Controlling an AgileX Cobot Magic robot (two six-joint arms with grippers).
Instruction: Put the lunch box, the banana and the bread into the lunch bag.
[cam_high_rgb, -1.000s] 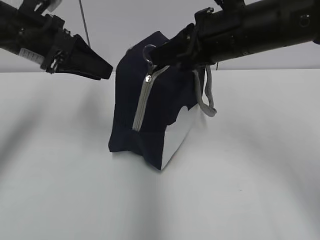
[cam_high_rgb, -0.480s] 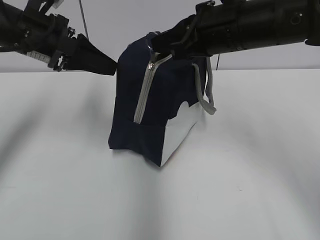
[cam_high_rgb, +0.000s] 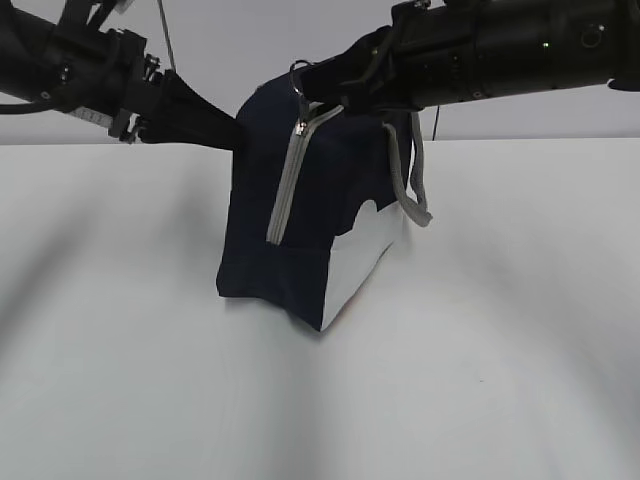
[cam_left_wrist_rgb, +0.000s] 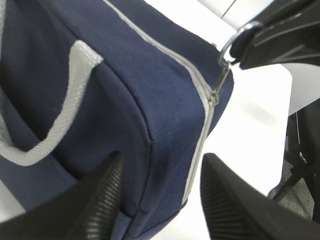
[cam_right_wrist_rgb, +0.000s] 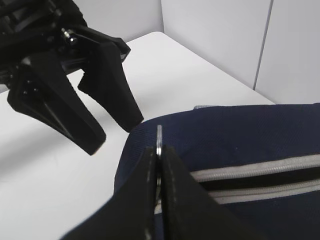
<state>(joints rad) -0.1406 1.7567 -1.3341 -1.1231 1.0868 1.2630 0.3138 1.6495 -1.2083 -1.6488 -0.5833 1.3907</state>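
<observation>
Now right gripper (cam_right_wrist_rgb: 159, 150) clamped on lunch bag (cam_high_rgb: 300, 200) ring pull (cam_left_wrist_rgb: 231, 44); left gripper (cam_left_wrist_rgb: 160, 200) jaws apart, straddling the bag's corner.

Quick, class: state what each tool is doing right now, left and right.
Left tool: open, fingers straddling the lunch bag's corner, not clamped.
Right tool: closed on the zipper's ring pull.

You're looking at a lab-style robot test cell: a bare white tabletop (cam_high_rgb: 480, 380), plain white wall panels (cam_right_wrist_rgb: 220, 40) closing in its far edge, black robot arms (cam_high_rgb: 520, 50) overhead.
</observation>
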